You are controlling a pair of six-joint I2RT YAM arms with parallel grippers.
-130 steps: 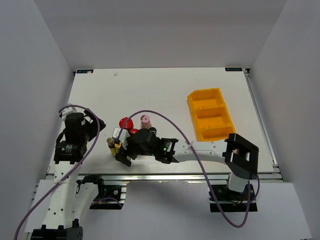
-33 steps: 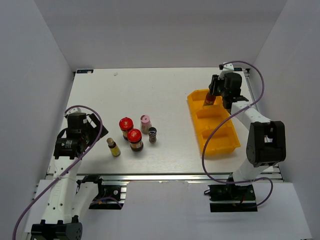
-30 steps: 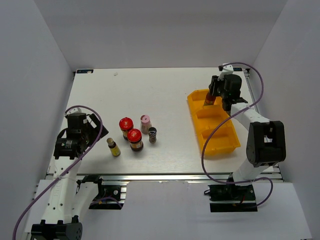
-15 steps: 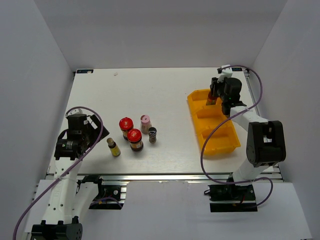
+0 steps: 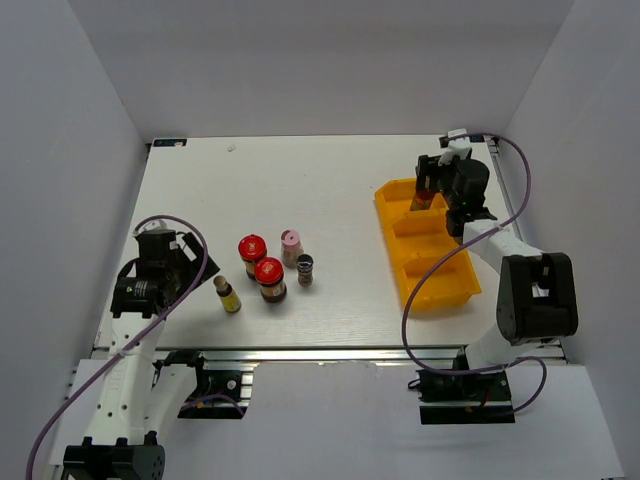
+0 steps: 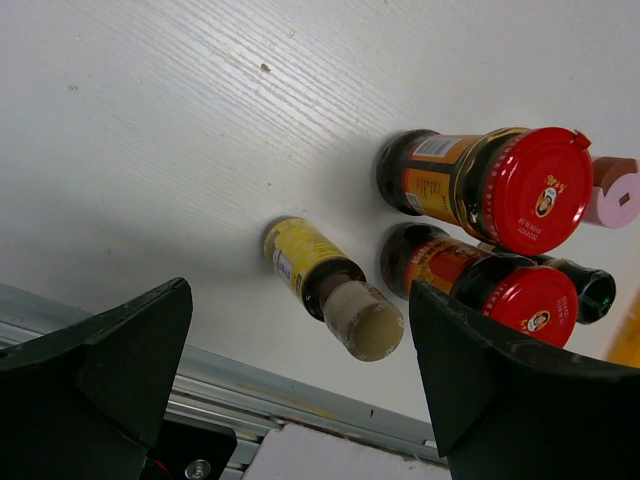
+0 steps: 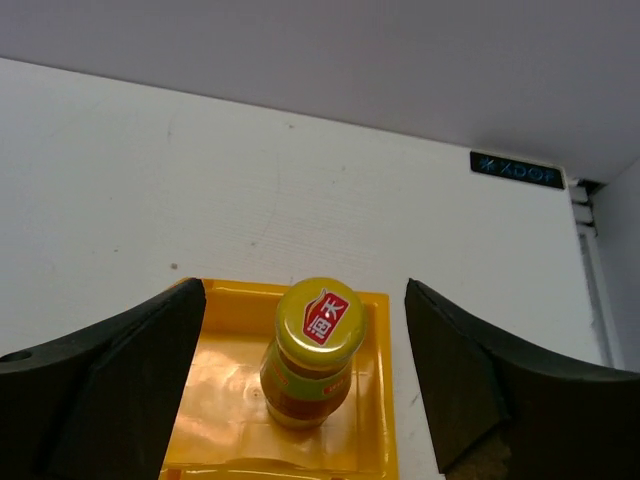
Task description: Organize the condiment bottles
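Observation:
The yellow-capped sauce bottle stands upright in the far compartment of the yellow tray. My right gripper is open around it, with a gap between each finger and the bottle. Two red-lidded jars, a pink-capped bottle, a grey-topped shaker and a slim brown bottle stand grouped at the table's near left. My left gripper is open, just left of the brown bottle and holding nothing.
The tray's middle and near compartments hold nothing. The table's near edge rail runs close below the brown bottle. White enclosure walls stand on three sides of the table.
My right gripper has opened and let go of the sauce bottle, which now stands in the tray's far compartment. The left arm has barely moved.

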